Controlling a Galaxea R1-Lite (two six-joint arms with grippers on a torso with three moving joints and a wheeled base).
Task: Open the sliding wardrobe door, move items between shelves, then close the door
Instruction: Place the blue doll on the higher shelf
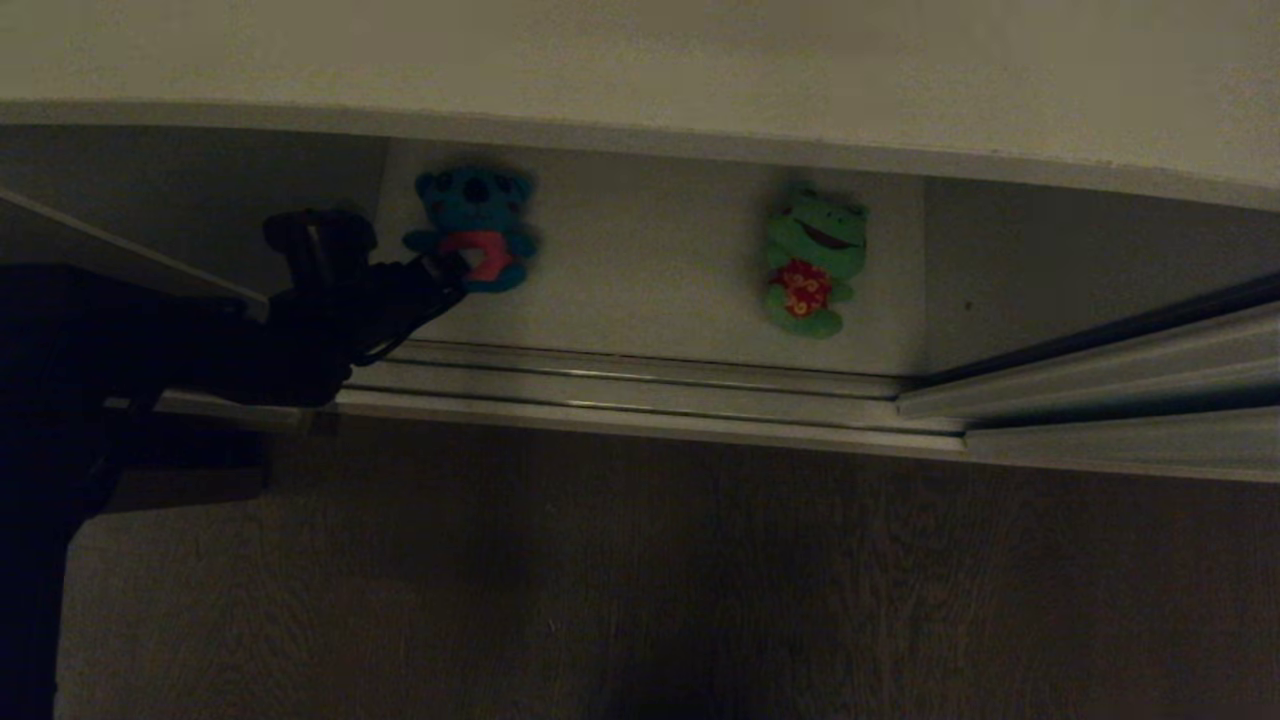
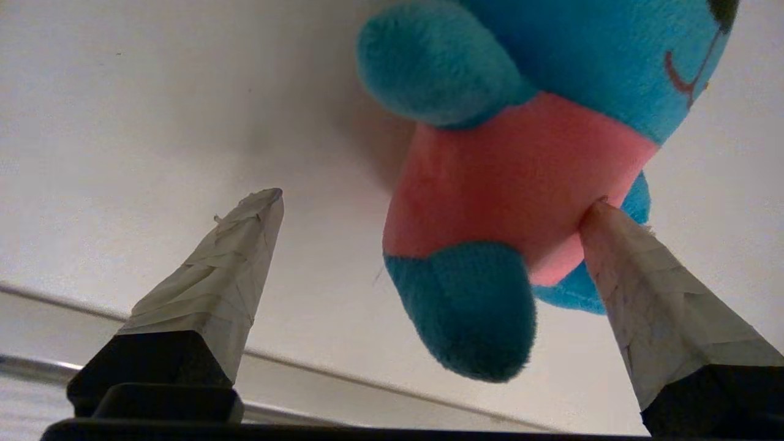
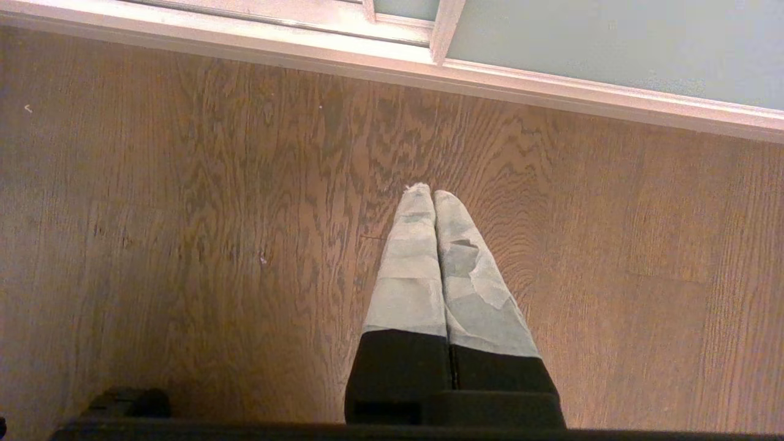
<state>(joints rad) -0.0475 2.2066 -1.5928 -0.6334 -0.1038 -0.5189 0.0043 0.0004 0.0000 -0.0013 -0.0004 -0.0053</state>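
Two items lie on the lower white shelf [image 1: 650, 290]: a blue plush with a red belly [image 1: 478, 225] at the left and a green frog [image 1: 815, 262] to its right. My left gripper [image 1: 452, 270] reaches in from the left and stands open around the blue plush's [image 2: 520, 171] lower body. One taped fingertip [image 2: 603, 220] touches the red belly; the other is apart from it. A second white shelf [image 1: 640, 60] spans above. The sliding wardrobe door [image 1: 1120, 370] stands pushed to the right. My right gripper [image 3: 432, 195] hangs shut and empty over the floor.
Metal door tracks [image 1: 620, 385] run along the wardrobe's front edge, between the shelf and the dark wooden floor [image 1: 640, 580]. In the right wrist view the grey-green door panel [image 3: 612, 43] and its beige frame [image 3: 551, 92] border the floor.
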